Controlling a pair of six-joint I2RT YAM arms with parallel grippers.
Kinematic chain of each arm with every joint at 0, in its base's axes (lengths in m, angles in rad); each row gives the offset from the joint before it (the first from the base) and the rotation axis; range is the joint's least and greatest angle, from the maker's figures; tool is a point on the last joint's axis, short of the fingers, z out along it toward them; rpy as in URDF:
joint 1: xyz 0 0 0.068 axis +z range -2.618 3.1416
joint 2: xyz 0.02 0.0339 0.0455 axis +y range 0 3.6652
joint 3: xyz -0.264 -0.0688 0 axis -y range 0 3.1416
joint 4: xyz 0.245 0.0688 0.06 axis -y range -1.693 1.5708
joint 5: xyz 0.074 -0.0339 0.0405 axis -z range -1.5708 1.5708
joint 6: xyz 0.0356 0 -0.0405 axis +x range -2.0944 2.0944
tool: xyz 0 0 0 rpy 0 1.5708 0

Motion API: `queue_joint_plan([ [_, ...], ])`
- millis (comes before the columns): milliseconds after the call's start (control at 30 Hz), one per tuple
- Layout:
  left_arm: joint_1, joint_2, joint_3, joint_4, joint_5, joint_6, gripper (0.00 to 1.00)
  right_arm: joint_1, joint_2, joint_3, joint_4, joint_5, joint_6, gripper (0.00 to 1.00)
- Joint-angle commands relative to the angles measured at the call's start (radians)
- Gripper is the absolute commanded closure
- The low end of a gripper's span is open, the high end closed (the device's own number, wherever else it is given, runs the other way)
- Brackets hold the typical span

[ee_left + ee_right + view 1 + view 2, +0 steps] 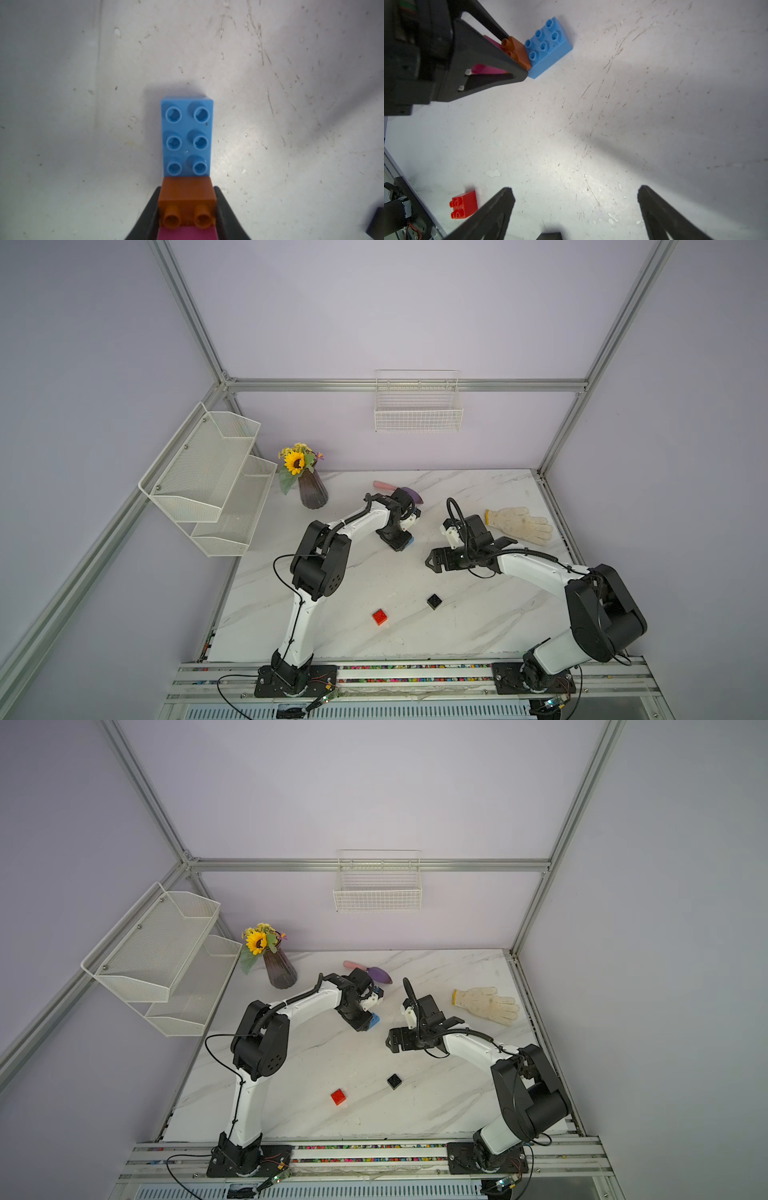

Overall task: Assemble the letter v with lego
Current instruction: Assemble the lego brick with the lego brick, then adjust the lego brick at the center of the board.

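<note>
L gripper [187, 188]: fingers pinched tight on the sides of the orange brick [187, 199], no gap showing in the left wrist view. R gripper [575, 189]: fingers spread wide, nothing btwn them, hanging over bare table [654, 124].

Outward from the L fingers: the orange brick sits on one end row of the blue brick [187, 135], six blue studs left bare. The pink brick [187, 233] is stepped on top of the orange, two orange studs showing. The blue base looks to be resting on the table, per the right wrist view. Can't tell if the joints are fully pressed home.

Top view, dial centred on the blue brick [410, 541], 12 = back wall:
- R gripper approx 4-5 o'clock, near, not touching.
- Black brick [434, 601] btwn 5 and 6, well apart, loose on the table.
- Red brick [379, 616] btwn 6 and 7, further out, also loose.

Progress, my read: one arm of the V is up (blue, orange, pink), so a bit past halfway. Left to do: black onto the free end of the blue, then red stepped onto the black. R gripper is free and looks best placed to fetch the black brick while L steadies the stack.
</note>
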Motion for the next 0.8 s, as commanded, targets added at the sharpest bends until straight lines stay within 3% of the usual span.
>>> queue_joint_plan([
  [0, -0.007, 0.069, -0.057, -0.154, -0.023, 0.001, 0.75, -0.005, -0.009, -0.001, 0.000, -0.012, -0.019, 0.03],
  [333, -0.014, 0.024, -0.031, -0.097, -0.077, -0.053, 0.73, -0.007, 0.000, 0.000, 0.000, -0.019, -0.019, 0.03],
  [533, -0.015, -0.010, 0.031, -0.078, -0.107, -0.068, 0.57, -0.007, 0.009, 0.000, 0.000, -0.025, -0.019, 0.03],
  [767, -0.014, -0.017, 0.077, -0.087, -0.146, -0.078, 0.51, -0.006, 0.010, 0.002, 0.000, -0.030, -0.015, 0.03],
])
